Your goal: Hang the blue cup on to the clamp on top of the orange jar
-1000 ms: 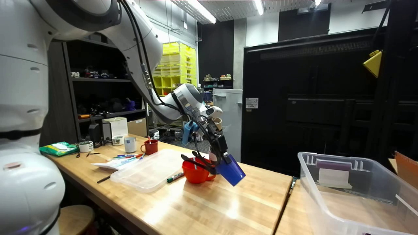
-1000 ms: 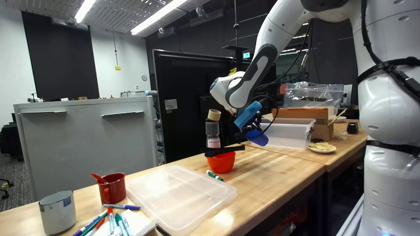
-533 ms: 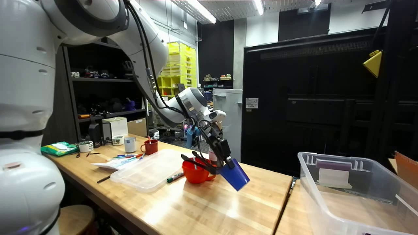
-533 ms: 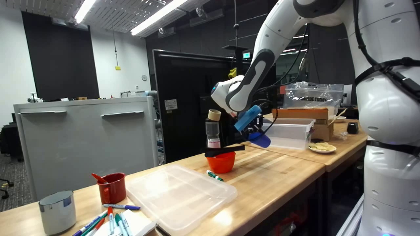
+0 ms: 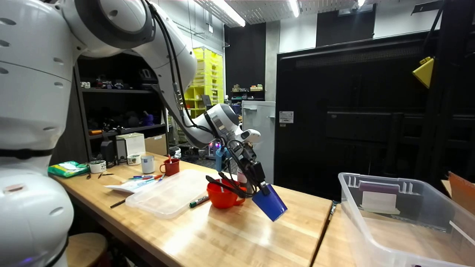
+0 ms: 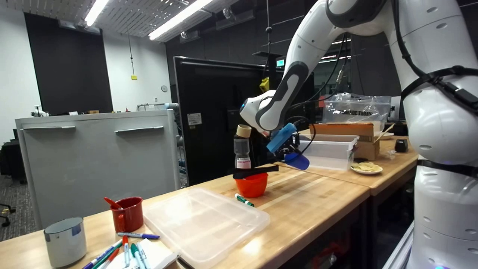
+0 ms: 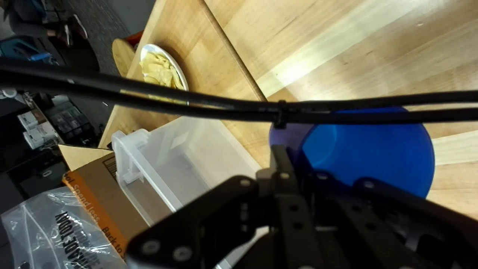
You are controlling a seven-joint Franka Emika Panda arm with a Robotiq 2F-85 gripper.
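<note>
One clamp (image 6: 255, 171) tops the orange jar (image 6: 252, 187); jaws hold the blue cup (image 5: 270, 204).

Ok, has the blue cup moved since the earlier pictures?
Yes: in an exterior view, the blue cup has shifted rightward and down, away from the orange jar.

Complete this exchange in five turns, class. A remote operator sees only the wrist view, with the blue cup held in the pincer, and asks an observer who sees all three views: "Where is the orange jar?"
Observer: The orange jar stands on the table, with a green marker lying close to its base.
Operator: Is anything on top of it?
Observer: Yes, a black clamp lies across its top, in both exterior views.
Operator: Does my blue cup touch that clamp?
Observer: No, both exterior views show a gap between the two.
</note>
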